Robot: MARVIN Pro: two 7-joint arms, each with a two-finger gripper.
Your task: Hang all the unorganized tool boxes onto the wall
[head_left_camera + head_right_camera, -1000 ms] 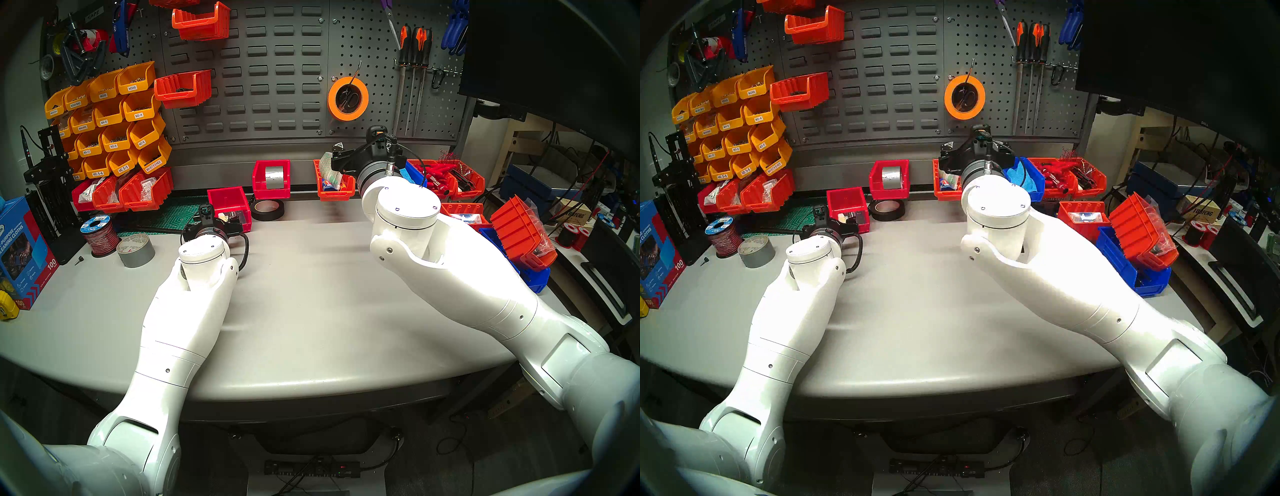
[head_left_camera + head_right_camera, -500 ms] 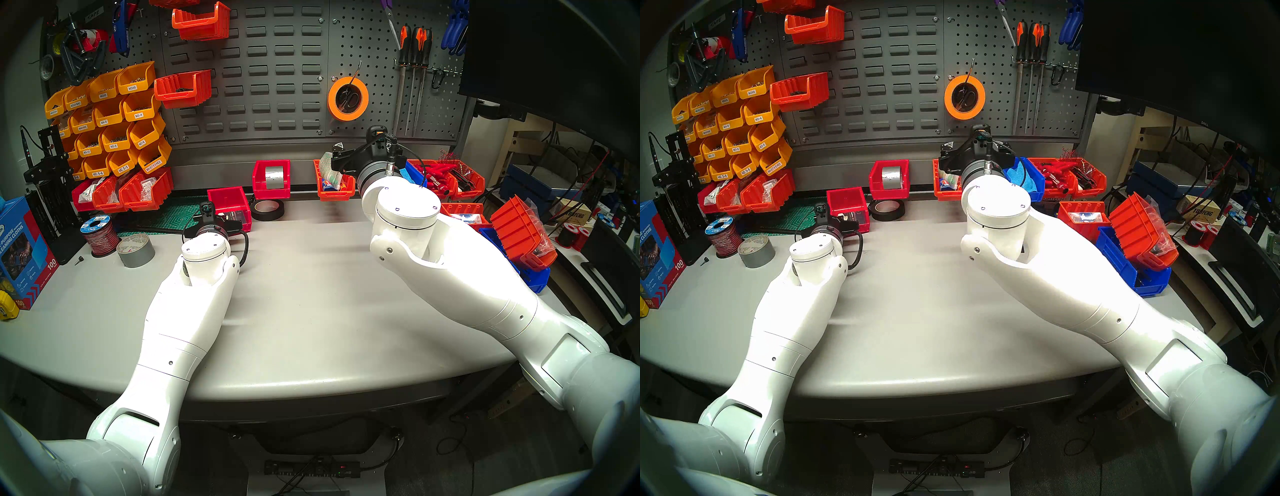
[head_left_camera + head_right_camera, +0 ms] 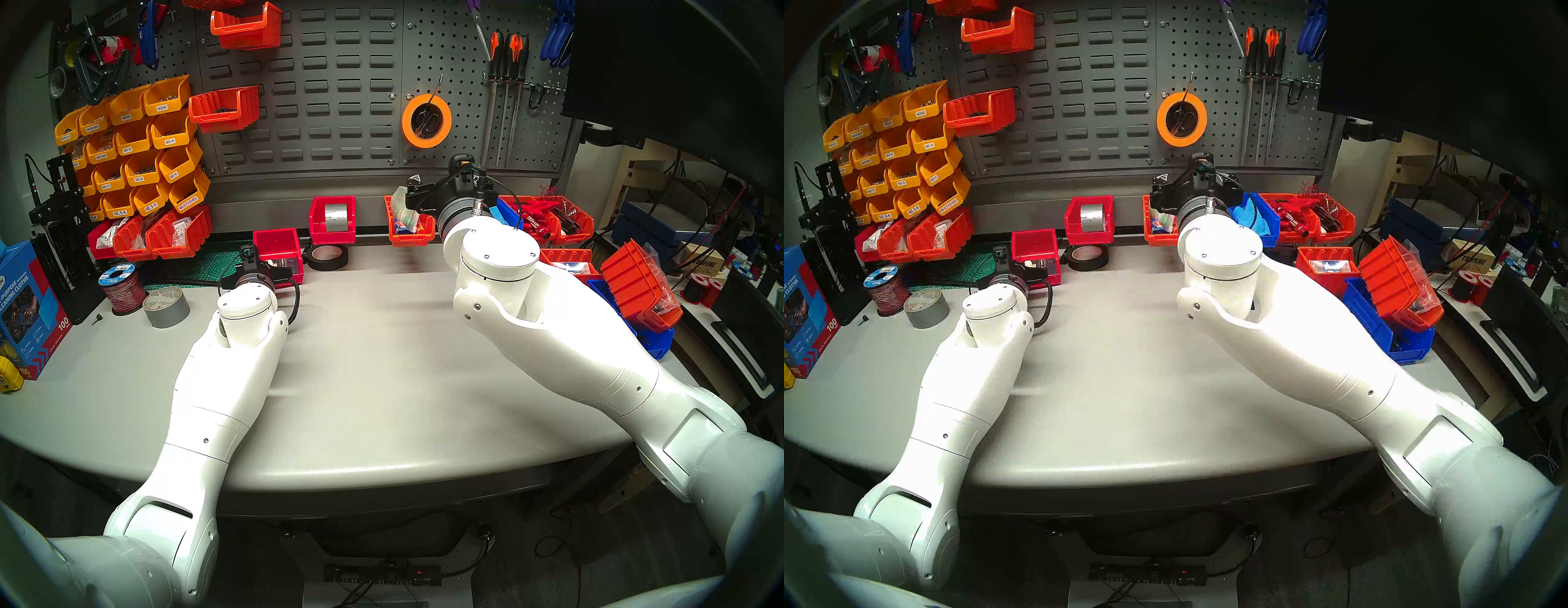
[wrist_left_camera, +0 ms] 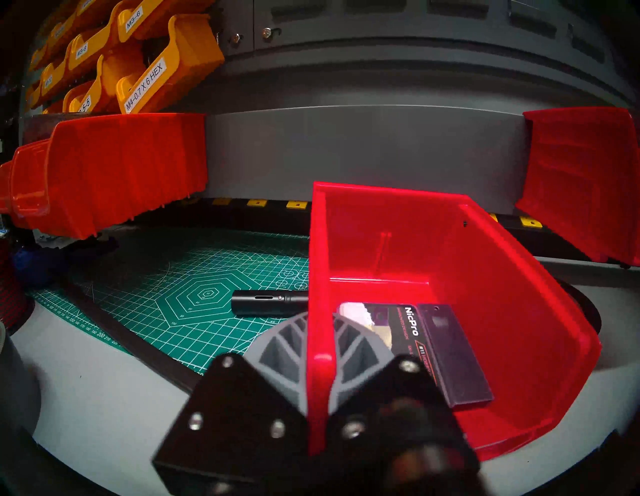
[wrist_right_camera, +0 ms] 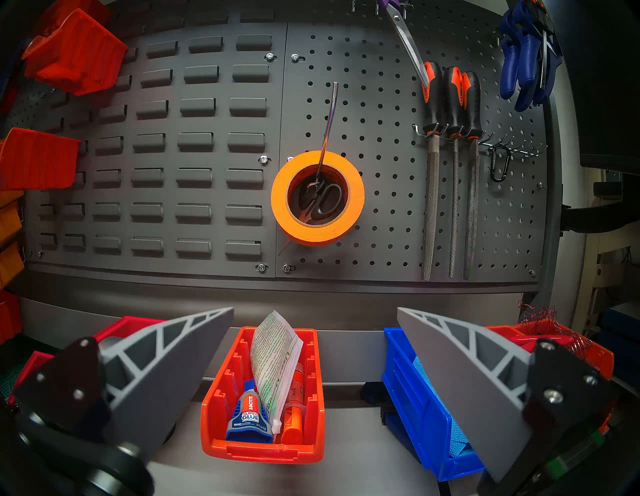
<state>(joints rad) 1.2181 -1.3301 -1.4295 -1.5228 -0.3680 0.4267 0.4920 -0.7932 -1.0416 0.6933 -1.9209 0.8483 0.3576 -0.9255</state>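
left gripper (image 4: 320, 350) is clamped shut on the near-left wall of the plain red bin (image 4: 450, 311), so the slotted wall (image 3: 331, 97) sits straight up at 12 o'clock, while the right gripper (image 5: 315, 363) hangs wide open, empty, over the orange bin (image 5: 266, 433).

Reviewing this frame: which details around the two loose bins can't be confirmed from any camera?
- Plain red plastic bin: left wrist view, underside hidden, though it is still resting on the table.
- Black NicPro cards inside: small print too blurred.
- Long orange ribbed bin: head view, the right hand covers its right side.
- White-green packet: text too small.
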